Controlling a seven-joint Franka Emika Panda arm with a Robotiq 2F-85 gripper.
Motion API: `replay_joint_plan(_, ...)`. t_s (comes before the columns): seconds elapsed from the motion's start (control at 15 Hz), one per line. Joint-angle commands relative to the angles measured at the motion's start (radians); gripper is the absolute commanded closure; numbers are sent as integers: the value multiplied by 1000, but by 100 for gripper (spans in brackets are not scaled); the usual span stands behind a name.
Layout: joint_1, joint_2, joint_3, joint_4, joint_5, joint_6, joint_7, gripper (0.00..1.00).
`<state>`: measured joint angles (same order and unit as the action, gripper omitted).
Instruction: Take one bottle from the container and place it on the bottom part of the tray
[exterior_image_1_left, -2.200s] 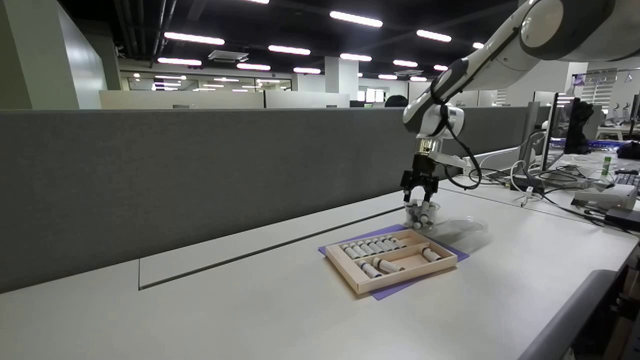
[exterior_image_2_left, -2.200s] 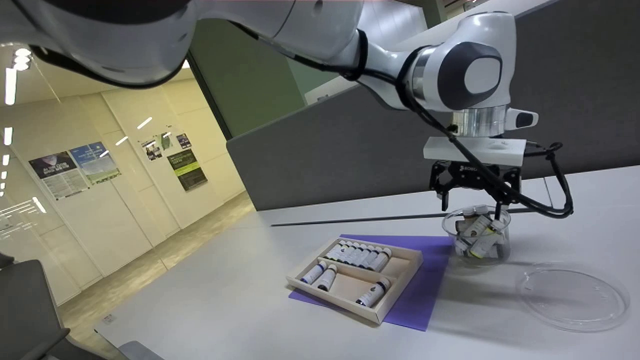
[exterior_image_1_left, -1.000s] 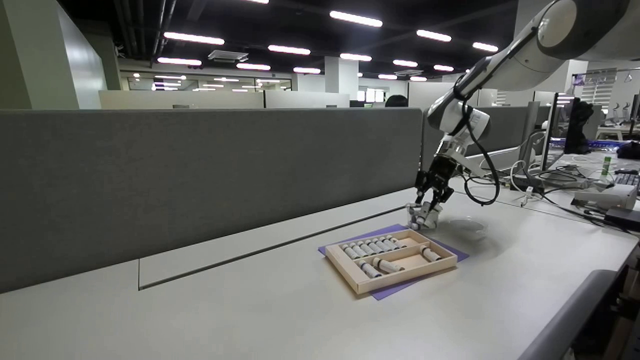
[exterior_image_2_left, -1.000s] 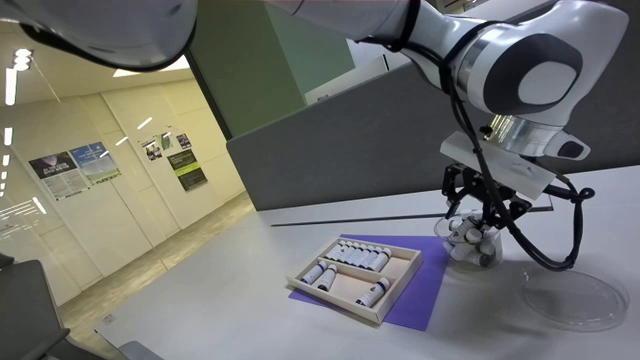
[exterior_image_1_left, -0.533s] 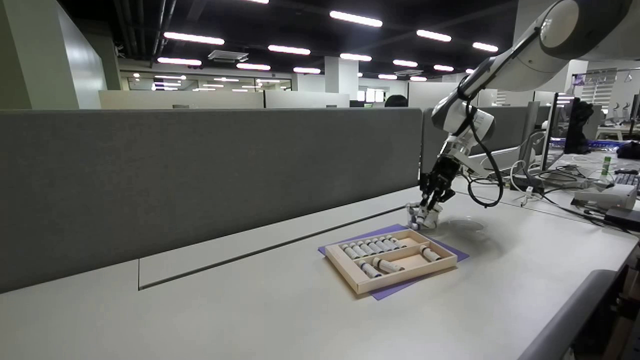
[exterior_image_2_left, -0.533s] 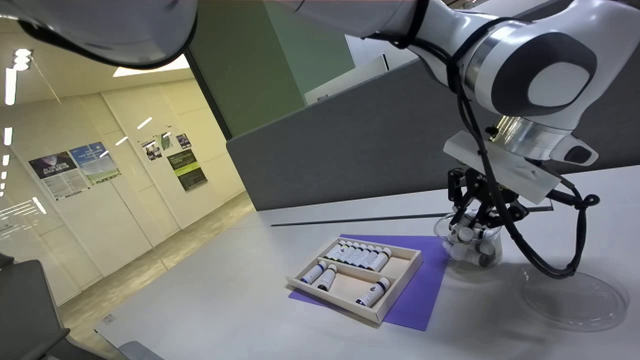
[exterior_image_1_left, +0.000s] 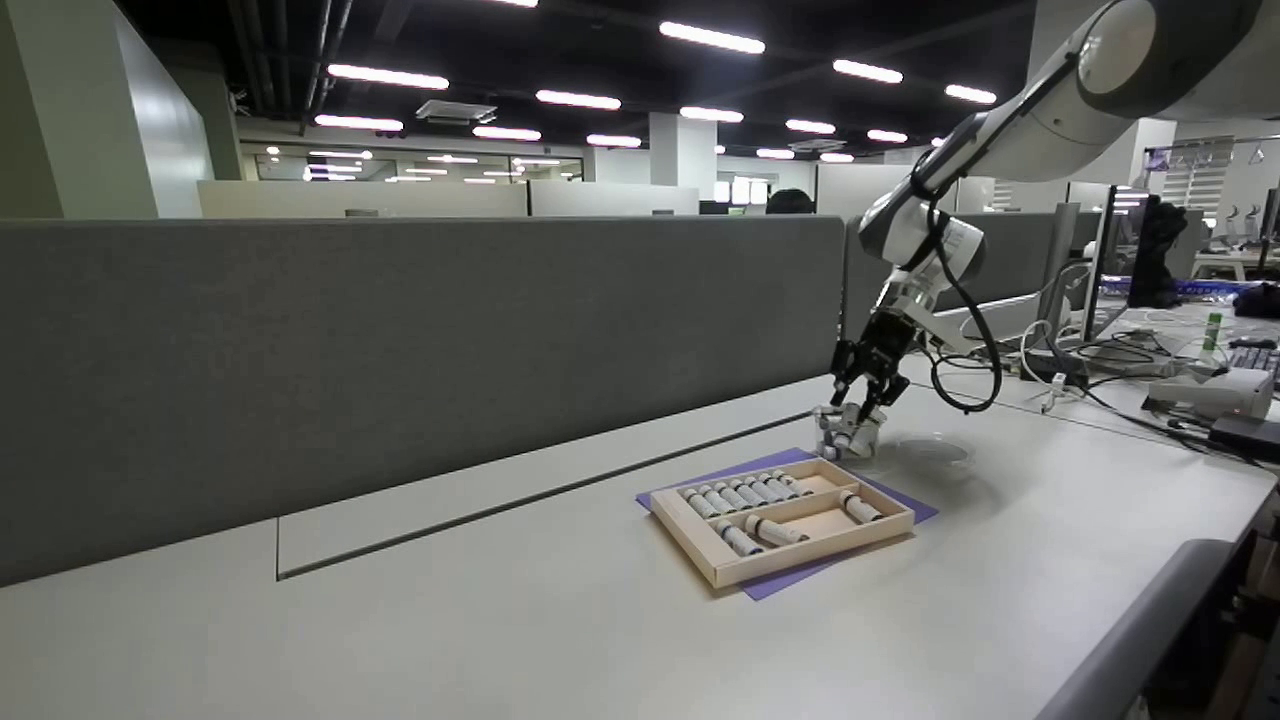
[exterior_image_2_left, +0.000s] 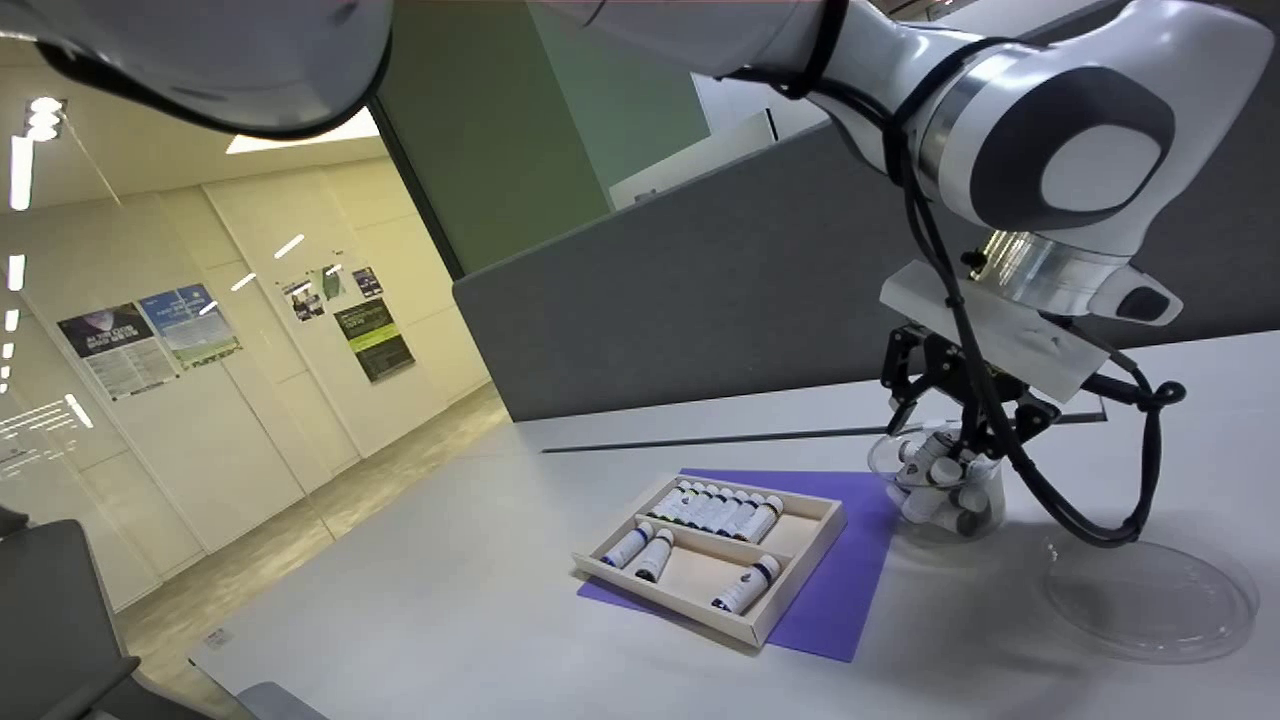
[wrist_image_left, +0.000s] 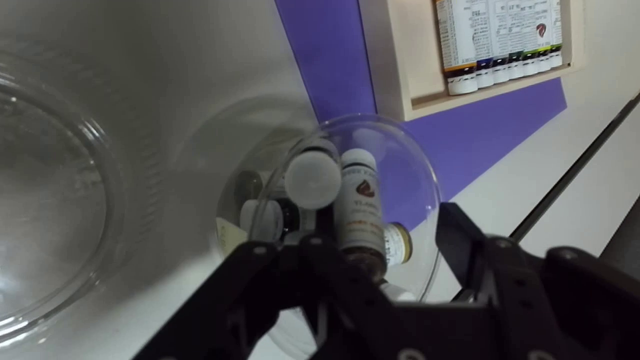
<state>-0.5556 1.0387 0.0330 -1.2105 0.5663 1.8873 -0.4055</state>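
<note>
The clear container (exterior_image_2_left: 993, 508) stands beside the tray, full of small white-capped bottles (exterior_image_2_left: 925, 478). In the wrist view its rim (wrist_image_left: 372, 117) surrounds a white-labelled bottle (wrist_image_left: 359, 210) lying tilted. My gripper (exterior_image_2_left: 932, 438) is tilted and open at the container's mouth, empty. In the wrist view (wrist_image_left: 387, 220) one finger is beside the labelled bottle and the other is near the rim; contact cannot be told. The tan tray (exterior_image_2_left: 690, 580) has two long compartments. The upper one holds a row of several bottles (exterior_image_2_left: 715, 510); the lower one has two at the left and one at the right (exterior_image_2_left: 748, 584).
A purple sheet (exterior_image_2_left: 850, 560) lies under the tray. A clear round lid (exterior_image_2_left: 1150, 605) lies on the table beside the container. A grey partition (exterior_image_1_left: 420, 350) stands behind the table. Cables and a monitor (exterior_image_1_left: 1100, 260) are at the far right.
My gripper has tilted and shifted since the oldest frames, and the bottles in the container have moved. Its fingers were closer together half a second ago and have opened again, rising slightly.
</note>
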Motion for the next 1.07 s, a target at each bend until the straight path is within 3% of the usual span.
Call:
replay_joint_plan(0.0, 22, -40, -11, -33, -17, 36, 0, 73)
replay_joint_plan(0.2, 34, -46, -11, -36, -23, 57, -8, 96)
replay_joint_plan(0.6, 42, -77, 6, -17, -9, 38, 14, 94)
replay_joint_plan(1.0, 69, -168, 80, 123, 40, -209, 97, 94)
